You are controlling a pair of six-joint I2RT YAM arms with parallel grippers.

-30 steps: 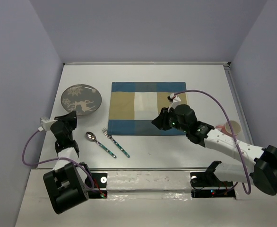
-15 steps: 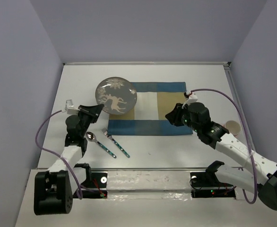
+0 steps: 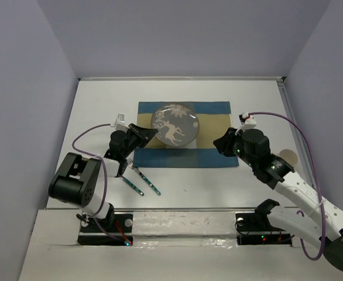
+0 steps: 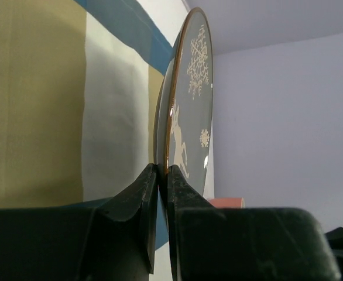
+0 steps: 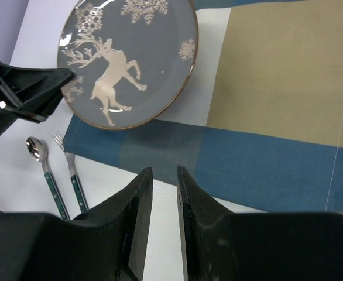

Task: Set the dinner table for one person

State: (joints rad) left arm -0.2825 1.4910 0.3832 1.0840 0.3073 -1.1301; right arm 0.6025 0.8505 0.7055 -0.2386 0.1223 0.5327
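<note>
Quick status on the place setting, going left to right. My left arm reaches in low from the near-left, forearm almost flat over the counter (image 3: 101,99), which is the big white top under everything. My left hand (image 4: 163,171) is pinched tight on the left rim of the reindeer plate (image 3: 174,124), one finger on each face. The plate is over the left-middle of the checked placemat (image 3: 183,157). From the shadow on the blue stripe I'd say it's hanging a bit above the cloth, not sitting on it, and the far edge looks tipped up.

Nearer me, off the mat's near-left corner, the spoon (image 5: 35,147) and fork (image 5: 76,190) lie side by side on the bare counter with their green handles pointing back at me. Nobody has hold of them.

My right arm comes in from the near-right, wrist bent down toward the mat's right side. My right hand (image 5: 164,172) hovers over the mat's near edge with just a slim gap between the fingers and nothing in it. Over at the right, a pinkish cup (image 3: 288,156) sits mostly hidden behind that arm.

So I'd call it roughly a third done: mat's laid, plate's nearly there. Left to go: lower and release the plate, then set the fork, spoon and cup around it.
</note>
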